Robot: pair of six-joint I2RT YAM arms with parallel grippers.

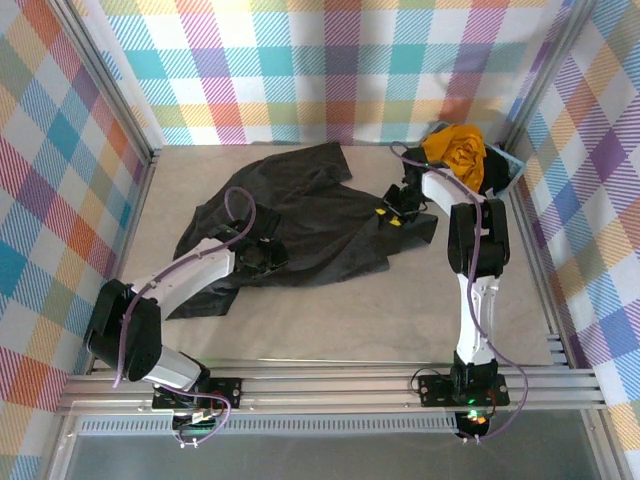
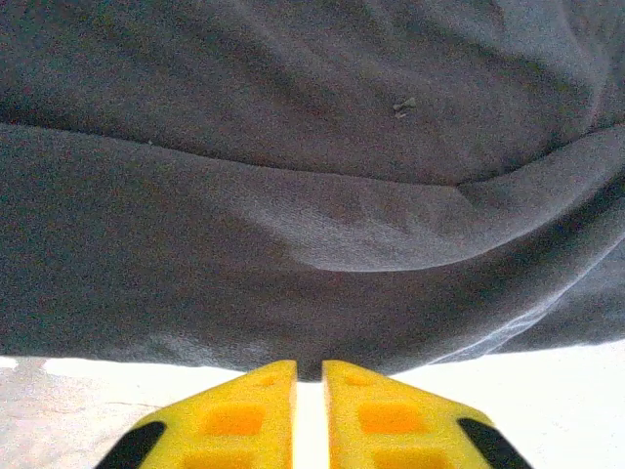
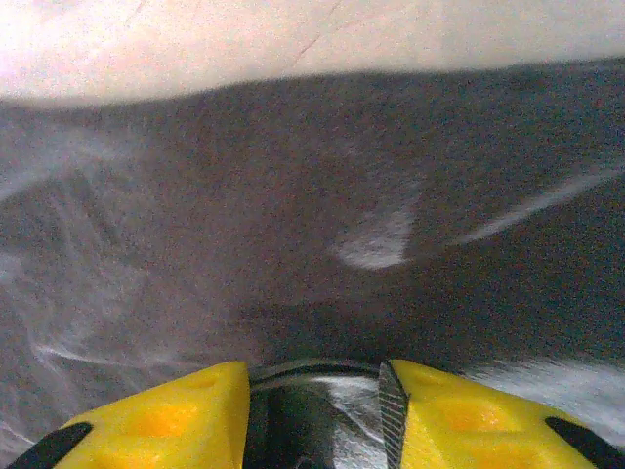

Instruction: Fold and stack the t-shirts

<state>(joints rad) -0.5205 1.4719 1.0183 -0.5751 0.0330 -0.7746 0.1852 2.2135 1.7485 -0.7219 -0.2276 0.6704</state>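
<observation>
Roughly mid-table, the dark charcoal t-shirt [image 1: 310, 215] lies spread and rumpled, one end reaching toward the back wall, the other trailing to the near left beside the left arm [image 1: 190, 275]. Bare table [image 1: 340, 320] runs along its near edge up to the arm bases, with another open strip at the back left; plaid walls [image 1: 60, 200] close in on three sides. The mustard-yellow t-shirt [image 1: 458, 148] sits bunched in the back right corner, in the light blue basket [image 1: 512, 166], whose rim is mostly hidden by cloth and the right arm [image 1: 478, 235]. How many dark layers make up the spread heap is hard to tell. The left gripper [image 1: 262, 256] is raised over the shirt's near-left part, its yellow fingers [image 2: 244, 410] barely parted, a thin slit of pale table between them and the hem just ahead of the tips. The right gripper [image 1: 398, 207] sits at the shirt's right edge, fingers [image 3: 156, 420] spread over dark cloth — whether any fabric is caught between them is unclear.
</observation>
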